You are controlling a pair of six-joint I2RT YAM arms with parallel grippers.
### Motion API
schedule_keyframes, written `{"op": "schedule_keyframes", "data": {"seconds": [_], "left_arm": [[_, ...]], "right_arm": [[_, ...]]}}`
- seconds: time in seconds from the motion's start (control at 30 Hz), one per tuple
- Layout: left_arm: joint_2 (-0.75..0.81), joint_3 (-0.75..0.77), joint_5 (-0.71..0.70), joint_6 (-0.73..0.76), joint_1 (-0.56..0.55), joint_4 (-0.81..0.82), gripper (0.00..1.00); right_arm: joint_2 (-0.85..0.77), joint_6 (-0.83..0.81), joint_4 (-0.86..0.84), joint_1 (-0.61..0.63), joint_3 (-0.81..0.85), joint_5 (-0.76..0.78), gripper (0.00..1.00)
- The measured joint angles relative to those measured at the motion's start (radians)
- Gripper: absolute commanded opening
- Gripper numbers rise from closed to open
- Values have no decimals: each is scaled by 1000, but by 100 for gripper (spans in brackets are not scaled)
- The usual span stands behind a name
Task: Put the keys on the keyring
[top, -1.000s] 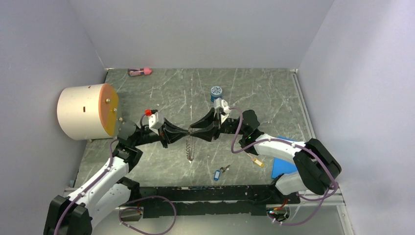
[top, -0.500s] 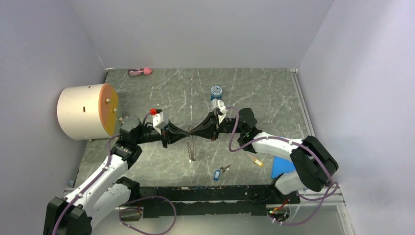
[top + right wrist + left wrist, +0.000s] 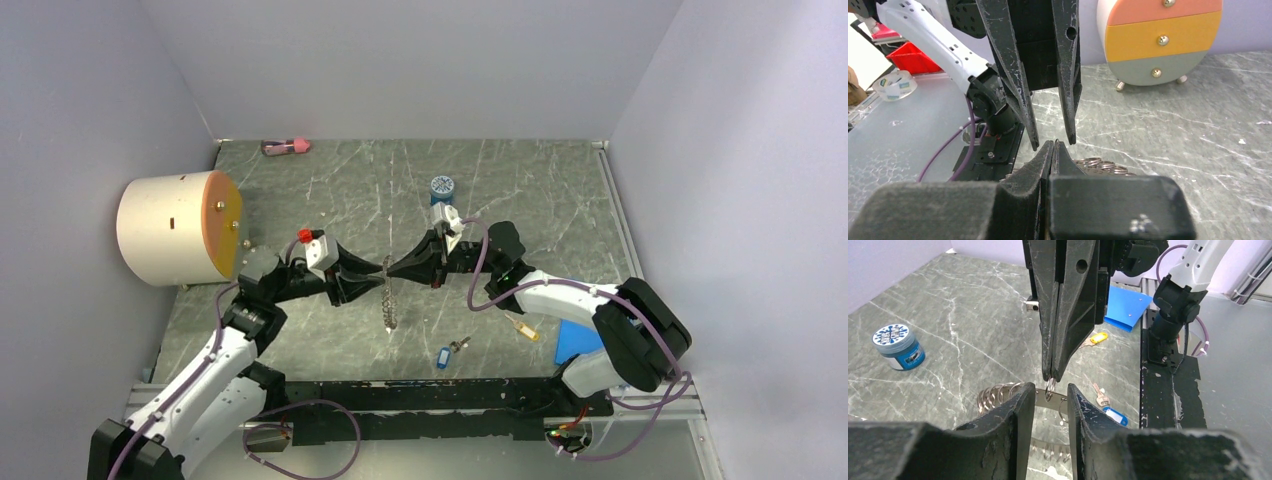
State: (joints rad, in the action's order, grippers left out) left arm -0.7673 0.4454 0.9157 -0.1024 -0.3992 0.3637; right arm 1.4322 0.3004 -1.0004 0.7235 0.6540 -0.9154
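Right hand (image 3: 392, 268) pinched the keyring (image 3: 390, 311) by its top edge only, mid-frame; left hand (image 3: 376, 277) stood narrowly parted around it. Any jolt could drop it!

The left tool (image 3: 1050, 390) has let go of the keyring (image 3: 389, 306); right tool (image 3: 392, 268) has pinched it
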Motion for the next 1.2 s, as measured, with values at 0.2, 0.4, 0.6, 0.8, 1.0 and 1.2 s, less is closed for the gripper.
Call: {"op": "schedule_keyframes", "data": {"seconds": [0.2,0.4,0.6,0.8,1.0,1.2], "left_arm": [[-8,-24,-13,-14,0,25,28],[-56,-28,-5,-26,0,64,21],[-55,-39,-3,-51,-1,116,4],[-52,-44,6,-57,-2,127,3],[-53,-20,2,0,-2,-14,2],[-136,75,-18,129,-2,-217,3]], "right_arm": [[-1,10,-10,0,-5,2,0],[-1,25,-26,0,-5,1,0],[-1,30,-34,0,-5,1,0],[0,33,-40,0,-5,2,11],[-1,70,-67,-22,-27,37,58],[-1,147,-138,-116,-105,97,96]]}}
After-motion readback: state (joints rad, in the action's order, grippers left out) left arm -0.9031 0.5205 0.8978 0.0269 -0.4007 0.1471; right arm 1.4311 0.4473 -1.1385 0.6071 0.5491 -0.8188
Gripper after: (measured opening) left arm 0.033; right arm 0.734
